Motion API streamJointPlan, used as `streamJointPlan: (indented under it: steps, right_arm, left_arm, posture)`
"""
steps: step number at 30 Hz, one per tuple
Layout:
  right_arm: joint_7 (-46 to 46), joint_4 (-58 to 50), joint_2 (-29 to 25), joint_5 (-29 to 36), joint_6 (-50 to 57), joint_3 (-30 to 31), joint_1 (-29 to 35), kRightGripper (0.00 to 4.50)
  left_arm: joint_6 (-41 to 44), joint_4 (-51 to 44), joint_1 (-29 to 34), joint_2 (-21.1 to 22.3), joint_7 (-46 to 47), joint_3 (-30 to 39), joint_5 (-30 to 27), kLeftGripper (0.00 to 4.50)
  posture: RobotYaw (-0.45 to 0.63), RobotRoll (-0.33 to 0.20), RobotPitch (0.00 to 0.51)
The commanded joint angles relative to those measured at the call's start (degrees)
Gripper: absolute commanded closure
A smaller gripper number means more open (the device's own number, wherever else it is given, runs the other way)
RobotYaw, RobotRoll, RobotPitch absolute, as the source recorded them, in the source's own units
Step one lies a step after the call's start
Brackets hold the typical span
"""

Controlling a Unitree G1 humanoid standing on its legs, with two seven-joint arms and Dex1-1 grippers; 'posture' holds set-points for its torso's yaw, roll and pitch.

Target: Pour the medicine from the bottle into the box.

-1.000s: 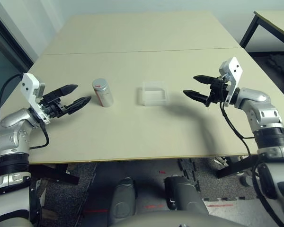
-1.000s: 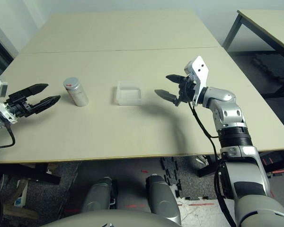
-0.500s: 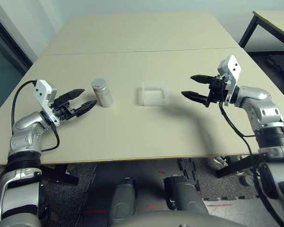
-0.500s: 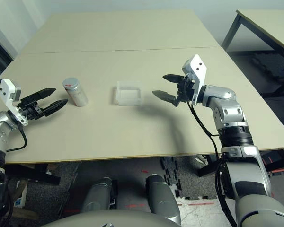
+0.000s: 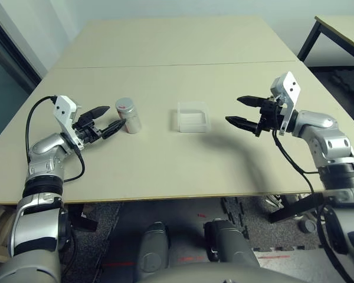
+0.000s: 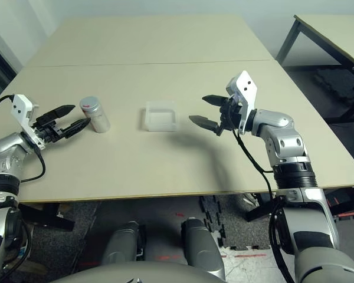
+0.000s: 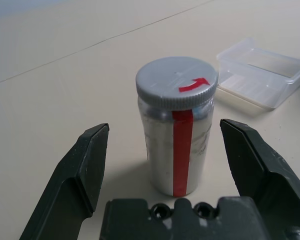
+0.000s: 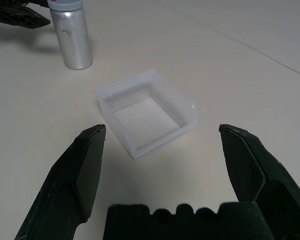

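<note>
Two wide-open grippers, left (image 7: pixel 165 150) and right (image 8: pixel 162 145), are holding nothing. The capped bottle (image 7: pixel 176 145) is looking light, stiff and slippery, probably needing a mid-body squeeze.

Head pair: two eyes set high, looking forward and down over both forearms at the table (image 5: pixel 165 165). Widest, farthest views; both share the tabletop, bottle (image 5: pixel 128 115) and box (image 5: pixel 193 118). Right eye's frame sets these further left.

Left wrist: low and close, looking along its own fingers, obliquely down on the bottle, mid-frame; box at upper right.

Right wrist: close too, steeper onto the box, mid-frame; bottle at upper left, cut by the top edge.

Wrist views share bottle, box and table surface, seen from different sides.
</note>
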Motion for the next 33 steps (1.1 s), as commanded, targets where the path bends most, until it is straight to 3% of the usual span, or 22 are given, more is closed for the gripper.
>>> streamJointPlan:
  steps: [1,16,19,23,28,33]
  right_arm:
    - [-0.49,-0.91,0.46,0.7,0.61,-0.19,0.44,0.0]
    - [-1.0,-2.89,0.47,1.26,1.62,-0.12,1.67,0.0]
    - [-0.95,-3.49,0.27,1.4,2.14,-0.08,1.87,0.0]
    - [-0.71,-3.91,0.04,1.51,2.61,0.16,2.15,0.0]
    - [-0.26,-3.96,0.18,1.32,3.33,0.96,1.47,0.0]
    - [1.97,-3.83,0.46,1.81,7.5,3.27,-2.29,0.0]
  left_arm:
    - [-1.52,3.22,-1.7,-0.68,-0.21,-0.93,1.68,0.04]
    - [-4.9,13.3,-7.37,-4.12,3.5,-1.89,5.56,0.04]
    - [-5.34,14.39,-7.86,-4.39,4.2,-1.75,5.67,0.62]
    - [-6.04,14.68,-7.76,-4.83,4.35,-1.7,5.59,1.99]
    - [-5.82,13.75,-8.09,-5.6,1.95,-1.89,5.0,2.01]
    - [-2.07,8.98,-8.55,-5.39,-6.46,-2.8,3.41,2.01]
  posture:
    - [-0.09,0.0,0.032]
    - [-0.12,0.0,0.039]
    - [-0.12,0.0,0.046]
    - [-0.12,0.0,0.056]
    - [-0.11,0.0,0.062]
    - [-0.08,0.0,0.076]
